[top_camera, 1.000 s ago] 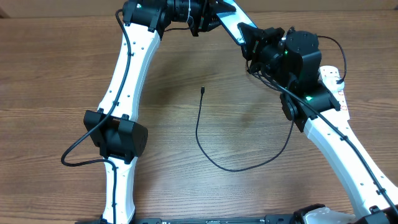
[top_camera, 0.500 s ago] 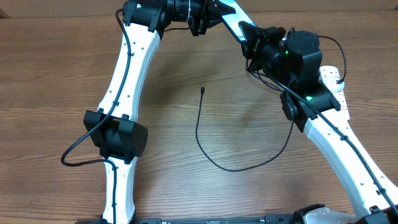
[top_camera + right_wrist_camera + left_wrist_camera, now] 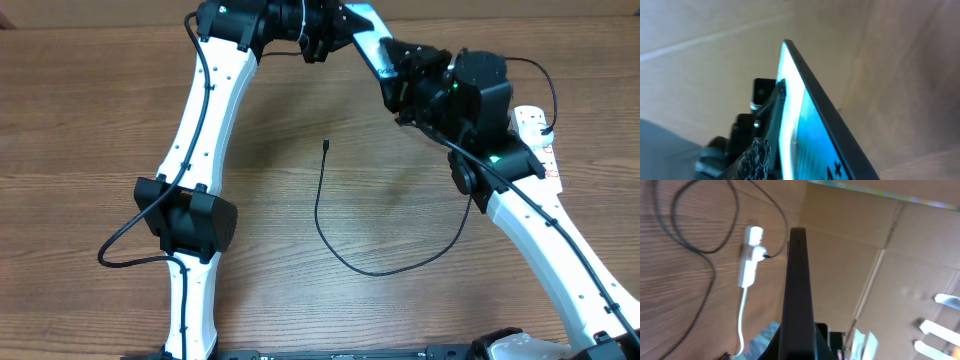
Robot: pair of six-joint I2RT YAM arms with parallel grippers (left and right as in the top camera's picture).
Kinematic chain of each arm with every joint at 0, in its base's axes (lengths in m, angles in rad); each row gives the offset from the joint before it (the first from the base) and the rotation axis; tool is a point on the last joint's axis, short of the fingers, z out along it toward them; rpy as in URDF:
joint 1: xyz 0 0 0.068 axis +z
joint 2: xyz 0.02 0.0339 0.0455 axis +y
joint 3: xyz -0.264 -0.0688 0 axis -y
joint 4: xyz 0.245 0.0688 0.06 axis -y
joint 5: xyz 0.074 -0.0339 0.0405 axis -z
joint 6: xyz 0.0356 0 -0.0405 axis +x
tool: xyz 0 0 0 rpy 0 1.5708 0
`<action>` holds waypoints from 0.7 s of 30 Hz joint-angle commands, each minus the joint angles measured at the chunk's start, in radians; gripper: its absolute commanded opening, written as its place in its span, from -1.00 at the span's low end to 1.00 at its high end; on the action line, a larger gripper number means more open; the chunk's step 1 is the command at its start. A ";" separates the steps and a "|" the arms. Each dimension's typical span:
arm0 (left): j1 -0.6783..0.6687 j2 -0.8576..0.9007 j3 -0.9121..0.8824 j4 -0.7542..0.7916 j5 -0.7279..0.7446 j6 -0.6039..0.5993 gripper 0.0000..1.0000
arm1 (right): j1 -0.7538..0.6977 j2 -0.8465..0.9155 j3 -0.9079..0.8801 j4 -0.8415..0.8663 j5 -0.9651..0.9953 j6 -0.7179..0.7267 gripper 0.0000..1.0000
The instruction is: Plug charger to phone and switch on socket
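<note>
Your left gripper is at 12 o'clock over the table, clamped on the phone. The phone is off the table and tilted, running from that gripper toward 4 o'clock, with its teal screen visible in the overhead view. In the left wrist view you see it edge-on, a dark bar rising from bottom centre.

Your right gripper is at the phone's other end, about 1 o'clock. In the right wrist view one ribbed pad sits just beside the screen face, and the other finger is hidden behind the phone. I can't tell whether that hand is clamped on it or only around it.

The charger lies loose at table centre. Its connector tip points to 12 o'clock, apart from the phone and both grippers. From the tip the cable runs toward 6, curves through 5 o'clock and climbs toward 3, where it passes under the right arm.

The socket is at 3 o'clock, mostly covered by the right arm in the overhead view. The left wrist view shows it better: a white strip flat on the table, a white cord leaving one end and the black cable reaching its side. The switches are too small to read.
</note>
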 commanded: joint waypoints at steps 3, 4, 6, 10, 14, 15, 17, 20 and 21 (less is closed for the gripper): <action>0.053 -0.001 0.021 -0.150 -0.150 0.275 -0.92 | -0.003 -0.023 0.014 -0.069 0.053 -0.274 -0.22; 0.060 -0.001 0.020 -0.171 -0.150 0.322 -0.92 | -0.003 -0.023 0.014 -0.088 0.055 -0.334 -0.22; 0.076 -0.001 0.020 -0.215 -0.150 0.412 -0.91 | -0.003 -0.023 0.014 -0.119 0.054 -0.473 -0.18; 0.118 -0.001 0.020 -0.314 -0.151 0.555 -0.92 | -0.003 -0.023 0.014 -0.193 0.054 -0.687 0.09; 0.169 -0.001 0.020 -0.394 -0.149 0.673 -0.92 | -0.005 -0.023 0.014 -0.287 0.053 -0.826 0.48; 0.180 -0.001 0.020 -0.411 -0.149 0.698 -0.92 | -0.005 -0.023 0.014 -0.313 0.046 -0.866 0.54; 0.203 -0.001 0.020 -0.444 -0.149 0.752 -0.92 | -0.005 -0.023 0.014 -0.335 0.019 -0.961 0.47; 0.235 -0.001 0.020 -0.485 -0.129 0.824 -0.92 | -0.004 -0.022 0.014 -0.367 -0.032 -1.079 0.40; 0.245 -0.001 0.020 -0.491 -0.109 0.853 -0.92 | -0.004 -0.019 0.014 -0.382 -0.041 -1.087 0.40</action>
